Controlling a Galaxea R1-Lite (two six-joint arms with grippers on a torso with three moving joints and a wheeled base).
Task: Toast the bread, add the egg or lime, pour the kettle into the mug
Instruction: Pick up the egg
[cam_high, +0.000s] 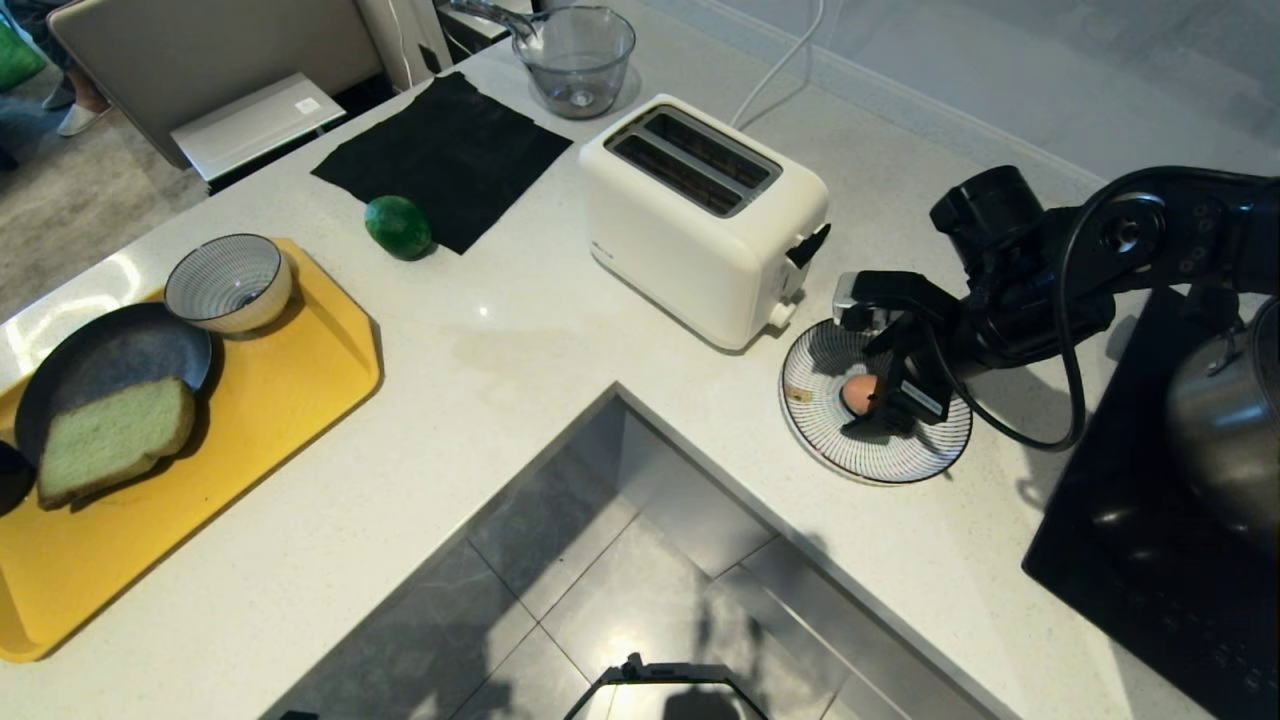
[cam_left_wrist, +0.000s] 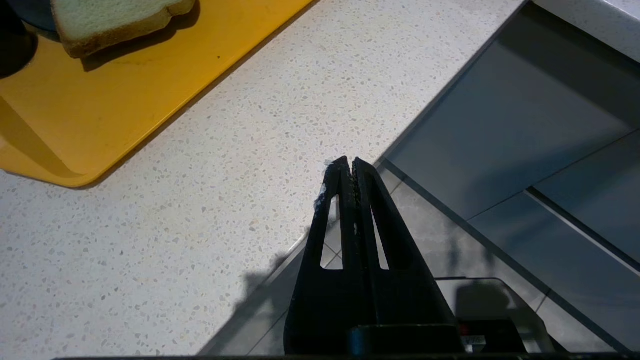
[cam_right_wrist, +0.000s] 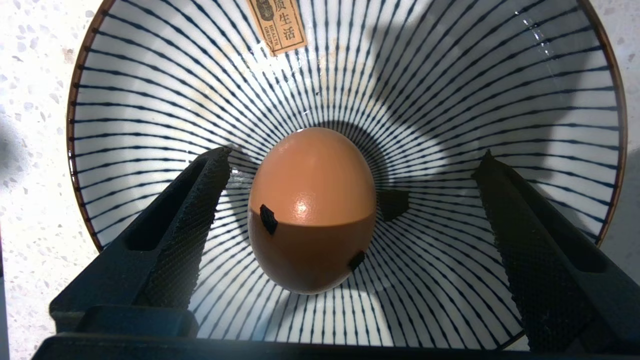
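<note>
The egg (cam_right_wrist: 312, 210) lies in the middle of a blue-and-white striped plate (cam_high: 900, 465) beside the white toaster (cam_high: 700, 215). My right gripper (cam_right_wrist: 353, 152) hangs low over this plate, open wide, one finger on each side of the egg (cam_high: 858, 393) and neither touching it. The bread (cam_high: 115, 440) rests on a dark plate on the yellow tray (cam_high: 290, 380) at the left. The lime (cam_high: 398, 226) sits on the counter by a black cloth. My left gripper (cam_left_wrist: 348, 162) is shut and empty, parked over the counter's inner edge. The mug is out of view.
A striped bowl (cam_high: 228, 282) stands on the tray. A clear glass jug (cam_high: 580, 60) is at the back. A rounded steel kettle (cam_high: 1225, 420) sits on the black hob (cam_high: 1130, 560) at the right. The counter wraps round a floor gap (cam_high: 620, 590).
</note>
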